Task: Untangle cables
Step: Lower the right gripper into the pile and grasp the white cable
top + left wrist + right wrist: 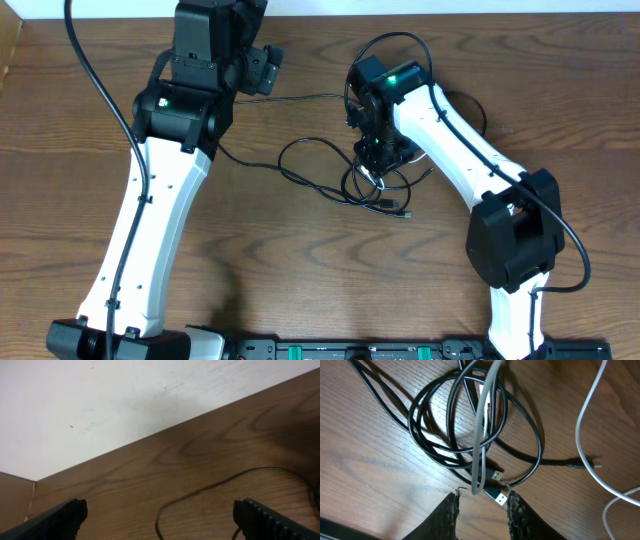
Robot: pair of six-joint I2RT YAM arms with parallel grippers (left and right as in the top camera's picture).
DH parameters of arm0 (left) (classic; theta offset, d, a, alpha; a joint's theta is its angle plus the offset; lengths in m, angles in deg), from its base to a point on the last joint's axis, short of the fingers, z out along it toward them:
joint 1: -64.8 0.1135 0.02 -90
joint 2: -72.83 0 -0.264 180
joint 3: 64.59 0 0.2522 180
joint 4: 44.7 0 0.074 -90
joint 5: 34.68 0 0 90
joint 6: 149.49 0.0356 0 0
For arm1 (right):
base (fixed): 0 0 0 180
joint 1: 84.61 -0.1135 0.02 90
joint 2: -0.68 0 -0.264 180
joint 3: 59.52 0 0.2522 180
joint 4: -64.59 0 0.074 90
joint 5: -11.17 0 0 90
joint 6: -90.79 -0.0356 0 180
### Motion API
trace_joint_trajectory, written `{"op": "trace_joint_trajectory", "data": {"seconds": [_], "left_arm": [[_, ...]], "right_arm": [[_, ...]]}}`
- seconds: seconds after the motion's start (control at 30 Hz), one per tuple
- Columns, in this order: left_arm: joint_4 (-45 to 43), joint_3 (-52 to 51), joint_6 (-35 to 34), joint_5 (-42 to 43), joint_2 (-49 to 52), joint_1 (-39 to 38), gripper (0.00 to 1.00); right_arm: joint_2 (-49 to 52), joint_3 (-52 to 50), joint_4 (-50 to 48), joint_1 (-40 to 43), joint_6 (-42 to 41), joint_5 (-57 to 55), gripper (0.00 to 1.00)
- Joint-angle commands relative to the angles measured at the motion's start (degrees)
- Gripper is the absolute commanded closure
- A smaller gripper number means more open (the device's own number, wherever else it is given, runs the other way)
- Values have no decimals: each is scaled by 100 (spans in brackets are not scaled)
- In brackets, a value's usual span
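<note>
The cables (372,185) lie in a tangle on the wooden table, right of centre. My right gripper (374,156) hangs just over the tangle. In the right wrist view its jaws (483,502) stand narrowly apart. A black USB plug (497,496) lies at the tips against the right finger, and a grey cable (479,435) loops down between them, not clamped. Black coils (412,420) lie beyond, with a white cable (578,425) to the right. My left gripper (268,70) is wide open at the table's far edge, above one black strand (203,490).
A loose black loop (300,160) trails left from the tangle towards the left arm. A pale wall (125,400) rises right behind the table's far edge. The right arm's white body (460,150) crosses the table to the right of the tangle.
</note>
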Motion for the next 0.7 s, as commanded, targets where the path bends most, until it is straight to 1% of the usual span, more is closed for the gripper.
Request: {"op": "trace_joint_trajectory", "data": {"seconds": [0.0,0.3,0.53,0.67], "left_arm": [[-33,-61,13,-52,2,31,2],[-74,-61,13,-52,2,31,2],[-98,-61,13,-50,2,31,2],[-114,-61,13,-46,2,31,2]], "right_arm": [[-90,17,39,-2,-111,-87,70],[-87,-28,-39,-11,-173,-85,62],[-85,-474,-385,-17,-256,-83,62],[-85,-876,-857,-17,-321,-85,62]]}}
